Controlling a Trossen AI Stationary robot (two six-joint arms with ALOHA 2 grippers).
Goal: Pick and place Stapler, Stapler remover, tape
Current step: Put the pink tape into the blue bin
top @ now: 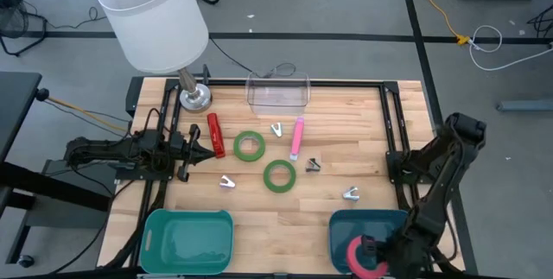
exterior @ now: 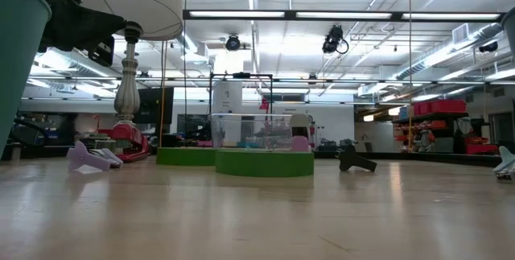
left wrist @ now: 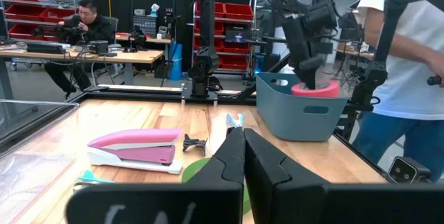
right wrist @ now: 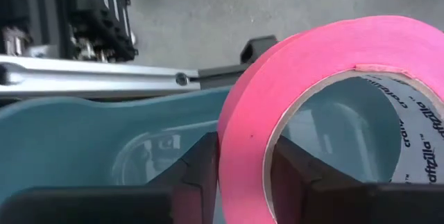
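Right gripper [right wrist: 243,165] clamping pink tape roll [right wrist: 326,106], holding it roughly flat over dark teal bin [top: 346,231] directly below. Left gripper [left wrist: 243,148] idling at table's left side, fingers pressed together. Two green tape rings [top: 250,146] [top: 279,175] lying just ahead of it, pink stapler [left wrist: 135,148] beyond, red stapler [top: 214,134] beside its tip.

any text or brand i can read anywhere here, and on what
"craftzilla", printed repeatedly on the inner core of the pink tape that the right gripper holds over the blue bin; some prints are cut off.
Signs and papers in the room behind, in the left wrist and low views: too small to read.
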